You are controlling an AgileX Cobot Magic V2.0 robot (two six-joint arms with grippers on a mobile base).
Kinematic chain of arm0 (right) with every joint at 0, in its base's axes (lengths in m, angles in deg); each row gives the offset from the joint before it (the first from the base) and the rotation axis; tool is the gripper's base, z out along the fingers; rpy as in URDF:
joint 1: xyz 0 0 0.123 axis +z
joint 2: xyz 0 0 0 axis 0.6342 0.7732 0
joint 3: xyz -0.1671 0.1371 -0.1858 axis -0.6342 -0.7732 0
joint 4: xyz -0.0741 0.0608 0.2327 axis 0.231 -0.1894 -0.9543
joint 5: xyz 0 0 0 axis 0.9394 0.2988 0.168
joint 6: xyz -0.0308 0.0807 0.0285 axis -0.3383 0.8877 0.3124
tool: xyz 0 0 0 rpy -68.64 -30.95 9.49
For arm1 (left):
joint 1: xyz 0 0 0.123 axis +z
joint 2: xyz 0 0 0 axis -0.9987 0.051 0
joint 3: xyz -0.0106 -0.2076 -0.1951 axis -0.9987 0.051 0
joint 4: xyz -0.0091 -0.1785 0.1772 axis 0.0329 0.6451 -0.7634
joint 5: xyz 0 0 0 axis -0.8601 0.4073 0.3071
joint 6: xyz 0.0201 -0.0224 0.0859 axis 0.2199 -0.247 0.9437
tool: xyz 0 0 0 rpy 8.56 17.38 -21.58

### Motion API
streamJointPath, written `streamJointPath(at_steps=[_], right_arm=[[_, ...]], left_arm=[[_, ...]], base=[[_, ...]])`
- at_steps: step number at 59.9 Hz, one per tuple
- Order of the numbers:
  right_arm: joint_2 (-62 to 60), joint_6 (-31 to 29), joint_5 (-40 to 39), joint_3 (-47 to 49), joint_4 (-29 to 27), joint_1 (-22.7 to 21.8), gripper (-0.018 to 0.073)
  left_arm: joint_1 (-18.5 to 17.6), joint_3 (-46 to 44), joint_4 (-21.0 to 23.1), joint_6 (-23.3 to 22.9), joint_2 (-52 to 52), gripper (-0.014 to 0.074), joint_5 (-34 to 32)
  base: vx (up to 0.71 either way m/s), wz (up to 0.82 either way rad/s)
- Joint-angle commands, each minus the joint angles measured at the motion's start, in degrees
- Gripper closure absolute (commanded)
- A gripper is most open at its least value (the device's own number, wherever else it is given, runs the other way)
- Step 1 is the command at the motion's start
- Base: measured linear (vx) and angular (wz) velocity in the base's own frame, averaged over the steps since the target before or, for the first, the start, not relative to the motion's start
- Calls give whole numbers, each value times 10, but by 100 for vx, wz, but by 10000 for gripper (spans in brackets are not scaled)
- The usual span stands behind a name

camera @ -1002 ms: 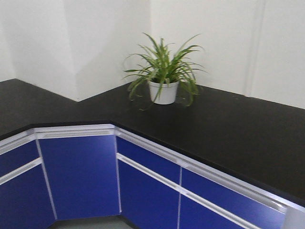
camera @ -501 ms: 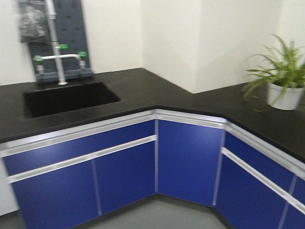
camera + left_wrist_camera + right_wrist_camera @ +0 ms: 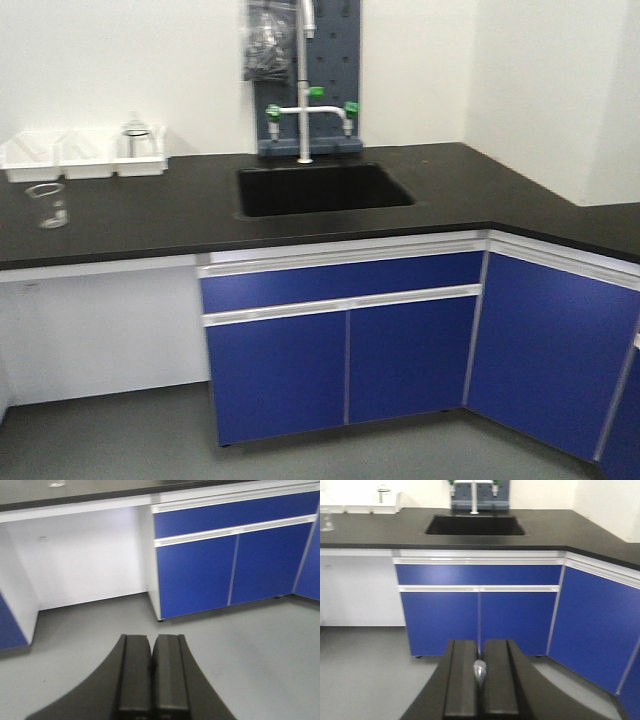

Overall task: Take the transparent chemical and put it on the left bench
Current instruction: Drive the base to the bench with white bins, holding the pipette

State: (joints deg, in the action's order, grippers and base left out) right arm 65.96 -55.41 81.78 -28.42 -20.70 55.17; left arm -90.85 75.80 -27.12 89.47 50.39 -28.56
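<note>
Facing a lab counter across grey floor, both of the robot's arms point at the cabinets from well back. Upright on the left bench (image 3: 140,215), near the left edge of the view, stands the transparent chemical (image 3: 45,205). It is a small clear beaker just in front of a white tray (image 3: 60,172) that holds another glass vessel (image 3: 136,138). Blur hides the beaker's contents. To the right, a black sink (image 3: 320,192) is set into the counter above blue cabinet doors (image 3: 340,350), with a white faucet (image 3: 303,110) on its far side. The left gripper (image 3: 151,637) has its fingers pressed together with nothing between them. The right gripper (image 3: 481,641) is likewise closed to a thin seam, where a small translucent bulb (image 3: 479,671) sits pinched. What the bulb belongs to cannot be told. Both grippers are well apart from the beaker.
</note>
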Motion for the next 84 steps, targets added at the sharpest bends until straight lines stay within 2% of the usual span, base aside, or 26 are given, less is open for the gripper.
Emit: streamJointPath(at_steps=[1,41,64,84], right_arm=[[5,-4,-45,16,8,0,561],[5,-4,-45,16,8,0,561],[5,-4,-45,16,8,0,561],[5,-4,-45,16,8,0,561]], left_arm=[[-1,9,0,-4,-11,600,-45],[-1,9,0,-4,-11,600,-45],[-1,9,0,-4,-11,600,-45],[-1,9,0,-4,-11,600,-45]], base=[[-10,46],[2,48],[24,57],[38,30]])
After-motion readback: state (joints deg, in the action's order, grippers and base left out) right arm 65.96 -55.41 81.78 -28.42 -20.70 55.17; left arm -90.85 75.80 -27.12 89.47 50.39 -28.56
